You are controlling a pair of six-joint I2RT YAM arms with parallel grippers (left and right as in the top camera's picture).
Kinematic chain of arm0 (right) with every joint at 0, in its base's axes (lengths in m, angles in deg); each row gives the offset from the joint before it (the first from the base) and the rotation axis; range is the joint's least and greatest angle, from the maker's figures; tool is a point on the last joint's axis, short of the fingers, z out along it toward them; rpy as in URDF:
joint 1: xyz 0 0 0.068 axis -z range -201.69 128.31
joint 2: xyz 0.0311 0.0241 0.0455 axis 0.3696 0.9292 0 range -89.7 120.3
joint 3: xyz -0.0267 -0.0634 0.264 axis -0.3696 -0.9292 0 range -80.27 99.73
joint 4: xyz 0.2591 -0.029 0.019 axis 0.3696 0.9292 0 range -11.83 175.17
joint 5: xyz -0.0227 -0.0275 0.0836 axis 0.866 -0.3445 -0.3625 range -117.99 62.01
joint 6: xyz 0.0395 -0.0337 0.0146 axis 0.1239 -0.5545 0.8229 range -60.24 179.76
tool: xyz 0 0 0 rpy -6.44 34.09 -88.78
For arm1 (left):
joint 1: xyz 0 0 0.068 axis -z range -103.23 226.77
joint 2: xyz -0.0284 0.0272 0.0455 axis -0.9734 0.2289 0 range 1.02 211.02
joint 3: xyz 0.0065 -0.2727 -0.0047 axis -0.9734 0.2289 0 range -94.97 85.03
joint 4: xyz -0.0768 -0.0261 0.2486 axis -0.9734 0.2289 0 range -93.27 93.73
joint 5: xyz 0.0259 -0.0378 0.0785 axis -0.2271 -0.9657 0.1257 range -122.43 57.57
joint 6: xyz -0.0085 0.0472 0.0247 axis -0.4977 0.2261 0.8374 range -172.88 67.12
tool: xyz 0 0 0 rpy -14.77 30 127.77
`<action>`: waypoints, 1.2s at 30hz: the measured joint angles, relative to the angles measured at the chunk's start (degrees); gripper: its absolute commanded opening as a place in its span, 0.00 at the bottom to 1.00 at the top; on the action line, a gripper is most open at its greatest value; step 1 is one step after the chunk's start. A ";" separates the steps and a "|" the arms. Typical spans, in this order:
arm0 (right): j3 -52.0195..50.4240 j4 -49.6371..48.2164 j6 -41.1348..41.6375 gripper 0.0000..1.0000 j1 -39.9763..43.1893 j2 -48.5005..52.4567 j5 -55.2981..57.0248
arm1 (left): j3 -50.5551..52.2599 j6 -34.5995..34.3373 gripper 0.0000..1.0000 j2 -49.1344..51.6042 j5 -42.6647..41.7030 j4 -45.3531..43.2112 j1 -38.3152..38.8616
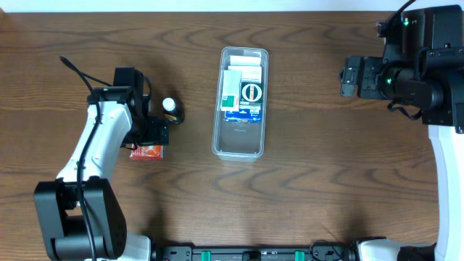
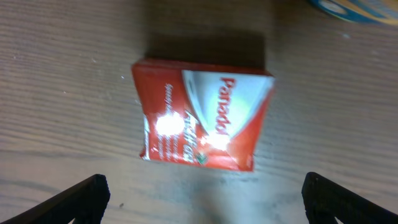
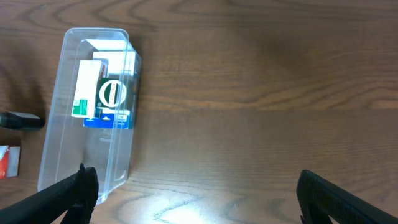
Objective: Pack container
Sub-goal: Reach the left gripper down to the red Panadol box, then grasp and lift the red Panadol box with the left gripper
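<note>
The clear plastic container [image 1: 240, 143] lies lengthwise at the table's middle, with several small boxes in its far half; it also shows in the right wrist view [image 3: 93, 149]. A red Panadol box [image 2: 202, 115] lies flat on the wood, partly under my left arm in the overhead view [image 1: 147, 151]. My left gripper [image 2: 202, 202] is open just above it, jaws wide, holding nothing. A small black bottle with a white cap [image 1: 170, 107] stands beside the left arm. My right gripper [image 3: 196, 196] is open and empty, high at the far right.
Bare wood lies between the container and the right arm [image 1: 420, 72]. The container's near half [image 1: 236, 138] holds nothing. The bottle's dark end [image 3: 18, 120] and a red box edge [image 3: 7, 160] show left of the container in the right wrist view.
</note>
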 measured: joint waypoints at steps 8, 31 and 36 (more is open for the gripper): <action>0.00 0.00 -0.02 0.99 0.00 0.00 0.00 | 2.32 2.82 0.98 3.89 -4.55 -4.07 -5.05; 0.00 0.00 0.00 0.99 0.02 0.00 0.00 | 2.84 4.07 0.84 12.22 -6.21 -7.08 -5.29; 0.00 0.00 -0.02 0.99 0.00 0.00 0.00 | 2.82 4.24 0.84 12.15 -6.54 -6.43 -5.29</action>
